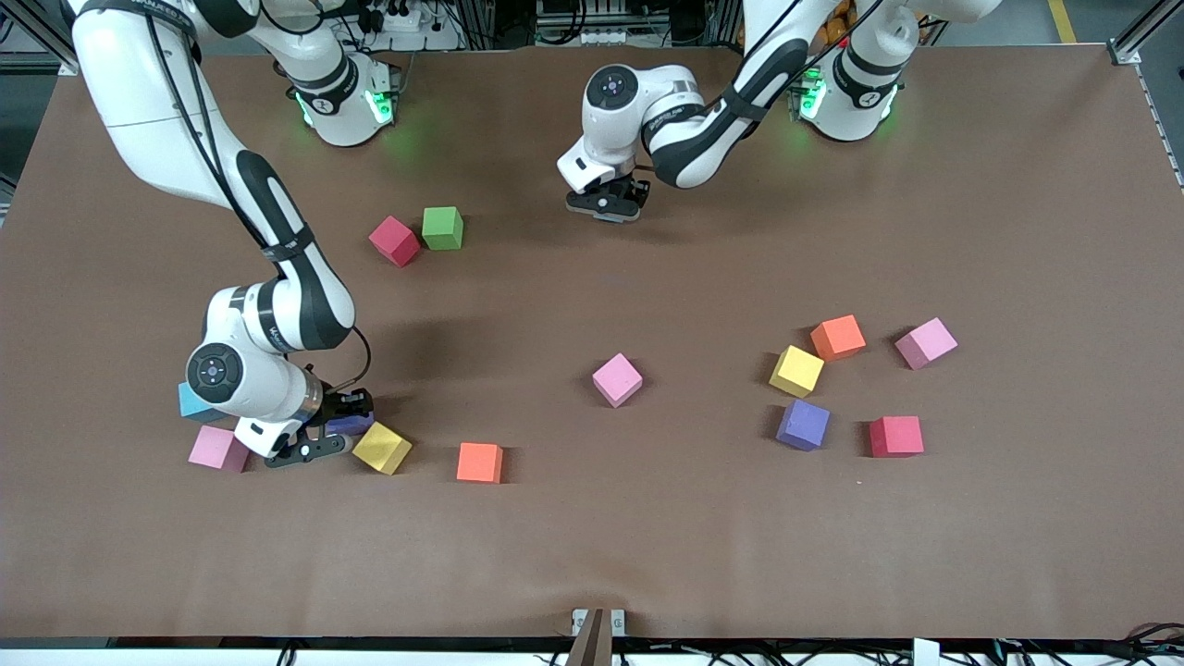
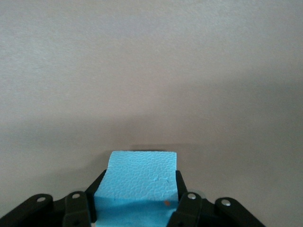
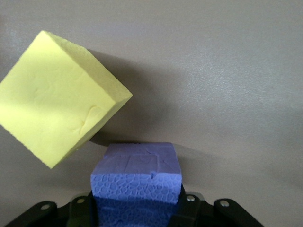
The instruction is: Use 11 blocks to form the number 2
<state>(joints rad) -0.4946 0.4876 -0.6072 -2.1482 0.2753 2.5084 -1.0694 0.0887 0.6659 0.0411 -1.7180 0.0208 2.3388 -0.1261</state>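
My right gripper [image 1: 326, 437] [image 3: 137, 196] is down at the table toward the right arm's end, shut on a purple block [image 1: 351, 425] [image 3: 137, 175]. A yellow block [image 1: 381, 448] [image 3: 61, 97] lies right beside it, a pink block [image 1: 218, 449] and a blue block [image 1: 197, 404] close by. My left gripper [image 1: 606, 205] [image 2: 137, 191] hangs low over the table near the bases, shut on a light blue block [image 2: 141, 172] that the hand hides in the front view. The other blocks lie scattered singly. The number 2 is out of view.
A red block [image 1: 395, 240] touches the green cube [image 1: 442, 228]. Mid-table lie a pink block [image 1: 617, 379] and an orange one [image 1: 479, 462]. Toward the left arm's end sit yellow [image 1: 796, 371], orange [image 1: 838, 337], pink [image 1: 925, 343], purple [image 1: 803, 425] and red [image 1: 895, 436] blocks.
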